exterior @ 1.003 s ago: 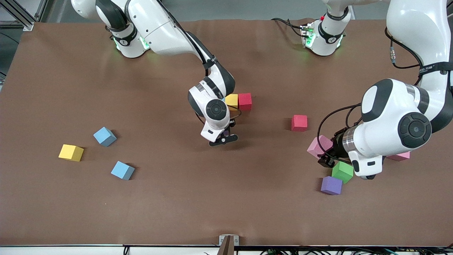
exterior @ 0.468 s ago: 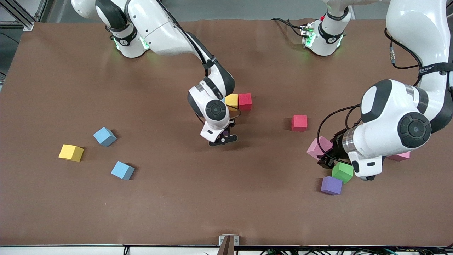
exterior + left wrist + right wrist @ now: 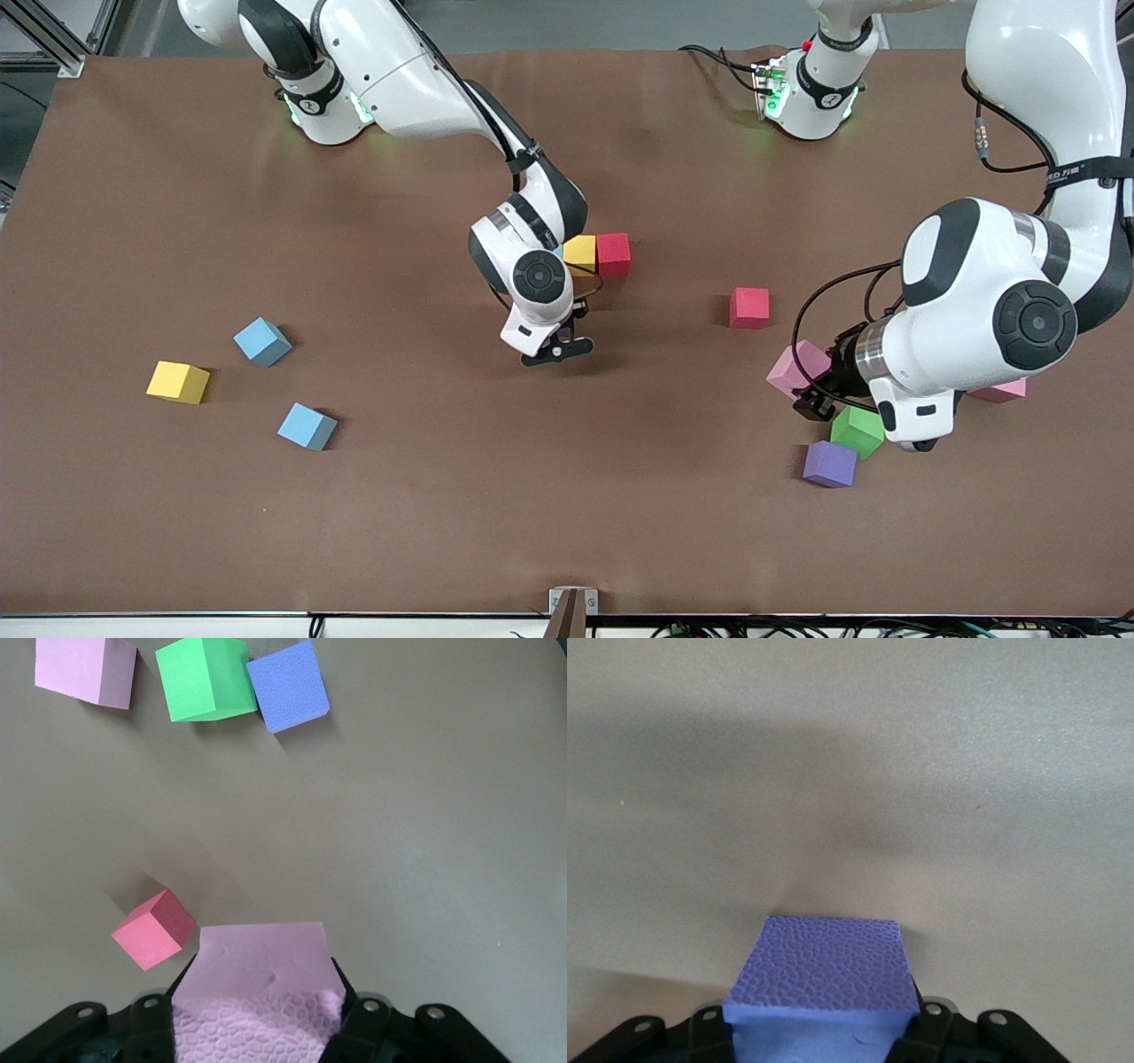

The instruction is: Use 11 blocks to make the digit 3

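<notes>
Brown tabletop (image 3: 443,532): right gripper (image 3: 824,1028) clamps a purple block (image 3: 819,970) mid-table; left gripper (image 3: 257,1028) clamps a pink block (image 3: 257,979) (green block (image 3: 856,430) at its 5 o'clock).

A brown cloth (image 3: 443,496) covers the worktop. A small metal bracket (image 3: 572,604) sits at the middle of the edge nearest the front camera.

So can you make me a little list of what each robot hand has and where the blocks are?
left gripper: shut on a pink block, near the green block and purple block
right gripper: shut on a purple-blue block, mid-table
started row: yellow block touching a red block
loose red block: alone
right arm's end: yellow block, two blue blocks
</notes>
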Robot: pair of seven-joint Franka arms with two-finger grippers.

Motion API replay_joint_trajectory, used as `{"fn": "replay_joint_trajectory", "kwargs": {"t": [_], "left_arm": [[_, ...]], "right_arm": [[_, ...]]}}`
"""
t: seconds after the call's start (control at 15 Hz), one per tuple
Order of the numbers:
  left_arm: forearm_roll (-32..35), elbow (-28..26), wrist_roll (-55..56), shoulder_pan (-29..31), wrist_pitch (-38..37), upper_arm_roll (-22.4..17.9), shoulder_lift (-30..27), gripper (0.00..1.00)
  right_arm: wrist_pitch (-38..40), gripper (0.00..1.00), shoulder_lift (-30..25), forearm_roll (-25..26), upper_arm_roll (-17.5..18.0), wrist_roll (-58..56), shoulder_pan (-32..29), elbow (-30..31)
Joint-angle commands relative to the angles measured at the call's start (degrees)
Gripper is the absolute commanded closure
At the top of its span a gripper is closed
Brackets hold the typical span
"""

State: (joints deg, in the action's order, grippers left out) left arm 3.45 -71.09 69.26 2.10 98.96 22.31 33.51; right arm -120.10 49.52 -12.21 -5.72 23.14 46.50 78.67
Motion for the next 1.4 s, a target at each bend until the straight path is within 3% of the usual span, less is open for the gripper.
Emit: {"fn": "replay_joint_trajectory", "kwargs": {"t": [0.0, 0.33, 0.4, 0.47, 0.54, 0.6, 0.67, 1.34], "left_arm": [[-0.4, -0.7, -3.3, 0.7, 0.4, 0.2, -1.0, 1.0], [0.0, -0.7, -3.5, 0.8, 0.4, 0.1, -0.9, 1.0], [0.0, -0.7, -3.5, 0.8, 0.4, 0.1, -0.9, 1.0], [0.0, -0.7, -3.6, 0.7, 0.4, 0.1, -0.9, 1.0], [0.0, -0.7, -3.6, 0.7, 0.4, 0.1, -1.0, 1.0], [0.0, -0.7, -3.6, 0.6, 0.4, 0.1, -1.0, 1.0], [0.0, -0.7, -3.6, 0.6, 0.4, 0.2, -1.0, 1.0], [0.1, -0.8, -3.6, -0.2, 0.6, 0.3, -0.6, 1.0]], "right_arm": [[0.0, 0.74, -0.2, 0.3, 0.3, 0.5, -1.1, 4.1], [0.0, 0.7, -0.3, 0.3, 0.3, 0.3, -1.3, 4.0], [0.0, 0.57, -0.3, 0.3, 0.3, 0.3, -1.3, 3.9], [0.0, 0.36, -0.6, 0.3, 0.0, 0.2, -1.3, 3.7], [0.0, 0.25, -0.9, 0.3, -0.2, 0.1, -1.3, 3.6], [0.9, 0.06, -1.0, 0.4, -0.7, -0.1, -1.4, 3.3], [1.8, 0.0, -1.1, 0.4, -1.0, -0.4, -1.3, 3.1], [6.7, 0.0, -1.8, -0.3, -1.0, 0.2, -1.2, -0.4]]}}
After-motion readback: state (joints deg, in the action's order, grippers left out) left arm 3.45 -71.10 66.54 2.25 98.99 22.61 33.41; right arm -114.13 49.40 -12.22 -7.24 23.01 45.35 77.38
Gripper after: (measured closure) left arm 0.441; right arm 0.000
